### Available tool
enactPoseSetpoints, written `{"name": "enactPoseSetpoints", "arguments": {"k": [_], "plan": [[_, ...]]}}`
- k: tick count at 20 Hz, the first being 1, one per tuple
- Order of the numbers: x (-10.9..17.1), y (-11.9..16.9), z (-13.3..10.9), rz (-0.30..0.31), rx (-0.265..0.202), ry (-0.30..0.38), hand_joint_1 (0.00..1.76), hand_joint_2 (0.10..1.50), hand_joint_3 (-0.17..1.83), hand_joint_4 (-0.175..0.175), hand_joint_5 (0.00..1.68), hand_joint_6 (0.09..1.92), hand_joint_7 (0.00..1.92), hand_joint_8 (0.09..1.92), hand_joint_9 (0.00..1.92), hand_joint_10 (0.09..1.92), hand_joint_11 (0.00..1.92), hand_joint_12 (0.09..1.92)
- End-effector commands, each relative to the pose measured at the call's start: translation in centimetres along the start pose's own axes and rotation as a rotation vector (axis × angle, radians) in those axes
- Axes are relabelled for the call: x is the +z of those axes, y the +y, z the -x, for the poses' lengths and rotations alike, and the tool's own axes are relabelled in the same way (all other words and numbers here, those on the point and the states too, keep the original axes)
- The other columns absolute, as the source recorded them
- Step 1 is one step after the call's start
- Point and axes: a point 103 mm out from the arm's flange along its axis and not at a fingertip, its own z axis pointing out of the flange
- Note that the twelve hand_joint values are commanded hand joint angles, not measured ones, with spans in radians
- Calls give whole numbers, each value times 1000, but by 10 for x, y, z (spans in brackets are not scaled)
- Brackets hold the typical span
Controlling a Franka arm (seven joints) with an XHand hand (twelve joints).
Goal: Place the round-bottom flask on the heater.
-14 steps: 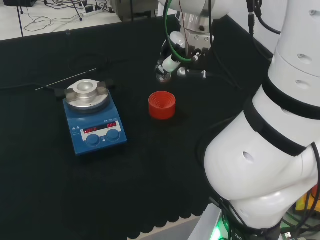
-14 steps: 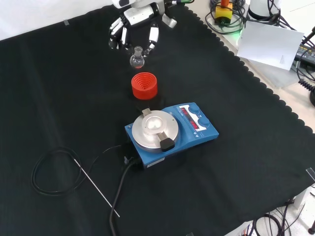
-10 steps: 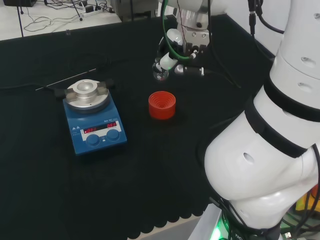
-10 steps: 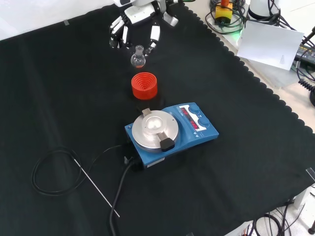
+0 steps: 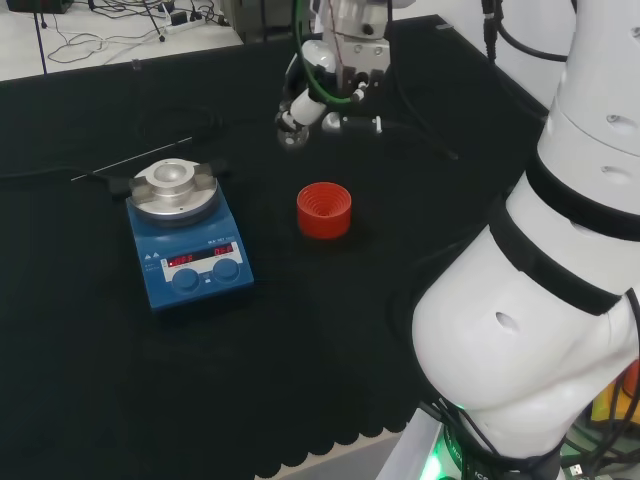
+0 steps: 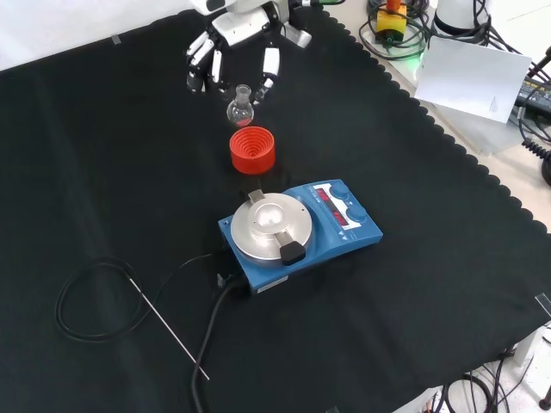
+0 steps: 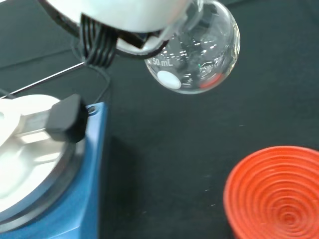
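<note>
— Where does everything sit on the counter (image 6: 103, 172)?
— Centrally, the heater (image 6: 297, 231); the red stand (image 6: 253, 149) at its 12 o'clock.
— And the flask (image 6: 240, 107)?
— Airborne beyond the stand, its neck pinched in the robot hand (image 6: 232, 43).

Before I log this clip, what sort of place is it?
Likely a chemistry lab bench set up for robot trials: a blue heater with a metal plate, a red ribbed flask stand, and a round-bottom flask on black cloth.
</note>
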Motion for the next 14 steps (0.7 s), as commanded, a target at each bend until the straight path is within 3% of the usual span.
{"name": "enactPoseSetpoints", "arguments": {"k": [1,8,14], "plan": [[1,34,-68,-57,-93,-26,1104,626,806,175,1175,918,302,675,605,606,281,1366],[13,49,-124,-77,-179,-44,1105,623,809,175,1177,917,301,676,602,607,281,1366],[26,58,-150,-100,-217,-50,1106,621,812,175,1179,915,300,676,601,609,281,1367]]}}
